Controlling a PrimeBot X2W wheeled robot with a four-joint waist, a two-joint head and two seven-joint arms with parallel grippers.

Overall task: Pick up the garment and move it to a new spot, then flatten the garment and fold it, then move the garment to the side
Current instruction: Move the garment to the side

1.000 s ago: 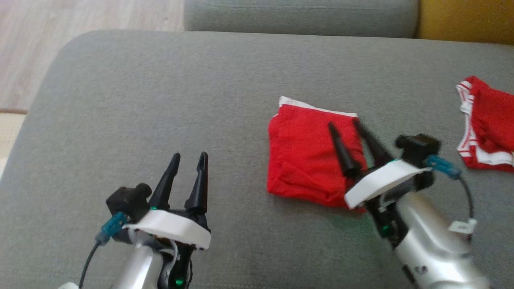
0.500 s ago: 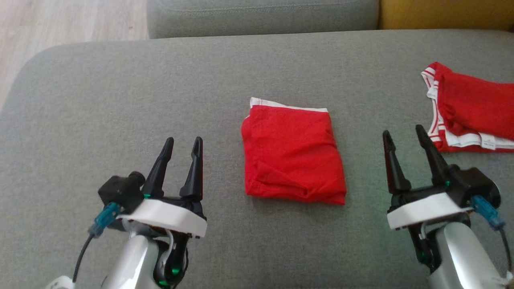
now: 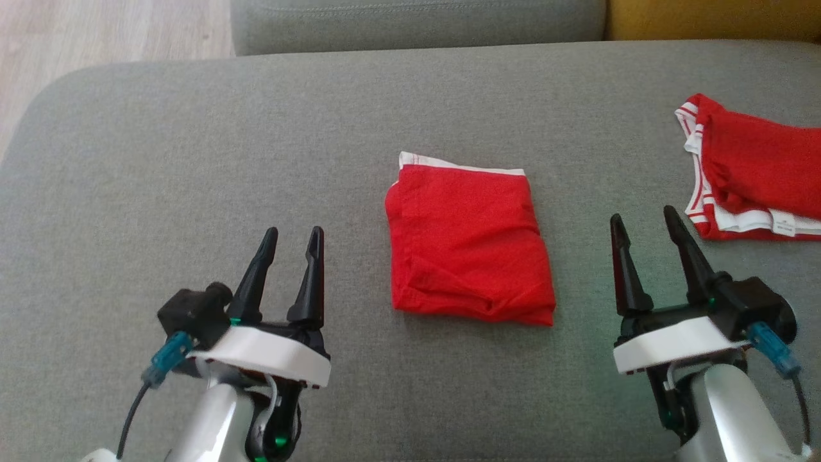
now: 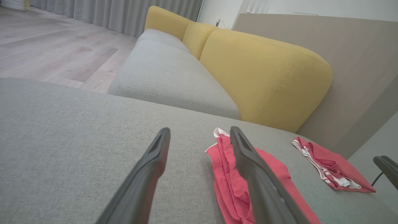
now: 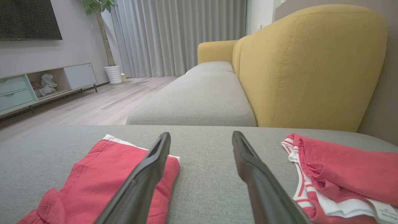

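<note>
hovering with my left gripper [image 3: 294, 231] and right gripper [image 3: 643, 214] both spread and empty, either side of the folded red garment [image 3: 468, 247] on the grey cushion [image 3: 192, 160]. i should pinch every layer at its near edge, then carry it aside low.

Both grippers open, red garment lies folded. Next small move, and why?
Probably bring the open right gripper leftward to the right edge of the folded red cloth garment: it lies folded and ungripped on the grey fabric cushion, so only moving it aside seems left.
</note>
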